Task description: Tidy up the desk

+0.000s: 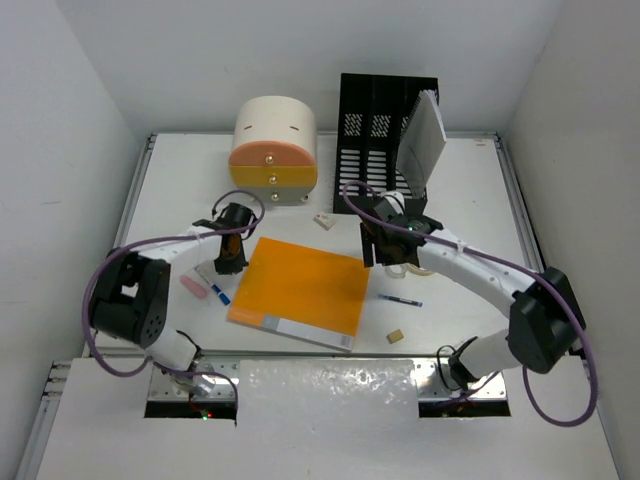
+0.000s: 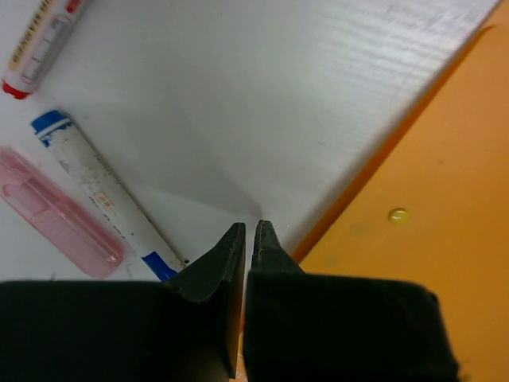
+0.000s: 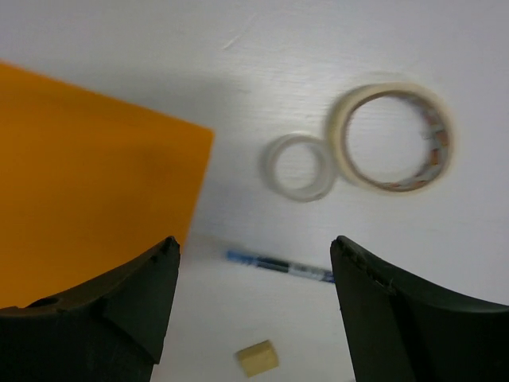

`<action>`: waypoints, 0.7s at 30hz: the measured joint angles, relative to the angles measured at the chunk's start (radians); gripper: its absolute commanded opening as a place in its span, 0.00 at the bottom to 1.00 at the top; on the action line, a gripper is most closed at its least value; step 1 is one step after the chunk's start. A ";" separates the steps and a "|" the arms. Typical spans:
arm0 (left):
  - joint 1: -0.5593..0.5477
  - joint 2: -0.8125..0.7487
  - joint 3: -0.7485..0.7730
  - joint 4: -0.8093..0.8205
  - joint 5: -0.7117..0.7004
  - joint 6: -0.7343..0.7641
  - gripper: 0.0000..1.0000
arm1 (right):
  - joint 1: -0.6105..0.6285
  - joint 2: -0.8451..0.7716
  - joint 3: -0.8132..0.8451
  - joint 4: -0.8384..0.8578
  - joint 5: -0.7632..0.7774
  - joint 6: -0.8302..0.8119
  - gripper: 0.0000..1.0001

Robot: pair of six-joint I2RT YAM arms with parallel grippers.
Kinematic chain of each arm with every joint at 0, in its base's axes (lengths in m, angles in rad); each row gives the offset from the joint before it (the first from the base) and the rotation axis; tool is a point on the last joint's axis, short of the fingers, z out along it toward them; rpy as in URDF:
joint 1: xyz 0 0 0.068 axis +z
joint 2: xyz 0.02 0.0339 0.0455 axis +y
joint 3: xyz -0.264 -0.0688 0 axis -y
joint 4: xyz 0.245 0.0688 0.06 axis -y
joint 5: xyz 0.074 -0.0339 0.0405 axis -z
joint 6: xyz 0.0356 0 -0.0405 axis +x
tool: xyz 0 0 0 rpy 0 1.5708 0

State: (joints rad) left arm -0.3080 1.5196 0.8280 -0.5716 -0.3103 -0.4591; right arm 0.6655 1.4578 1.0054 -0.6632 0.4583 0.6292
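Top external: desk (image 1: pixel 470 200), long axis left-right

The table (image 1: pixel 470 200) is white, with a shiny silver foil strip (image 1: pixel 330 385). The folder (image 1: pixel 300 290) is orange, its near border grey and white. The drawer unit (image 1: pixel 275 150) is cream above orange and yellow. The file rack (image 1: pixel 375 130) is black and perforated. The case (image 2: pixel 56 215) is pink, the marker (image 2: pixel 95 191) white with blue ends, the pen (image 3: pixel 278 265) blue, the tape roll (image 3: pixel 394 137) cream.
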 measured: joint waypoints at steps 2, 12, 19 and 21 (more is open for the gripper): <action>0.000 0.046 0.000 -0.009 0.006 0.000 0.00 | 0.004 -0.031 -0.034 0.024 -0.092 0.017 0.74; 0.000 0.077 0.004 0.014 0.072 -0.002 0.00 | 0.029 -0.040 -0.272 0.187 -0.436 0.172 0.73; 0.000 0.077 0.004 0.029 0.093 -0.002 0.00 | 0.031 -0.011 -0.408 0.389 -0.562 0.303 0.68; 0.000 0.077 0.004 0.030 0.098 -0.002 0.00 | 0.031 -0.005 -0.425 0.462 -0.591 0.341 0.66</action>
State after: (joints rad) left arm -0.3084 1.5963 0.8322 -0.5419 -0.2123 -0.4606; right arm 0.6968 1.4525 0.5808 -0.2016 -0.1322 0.9707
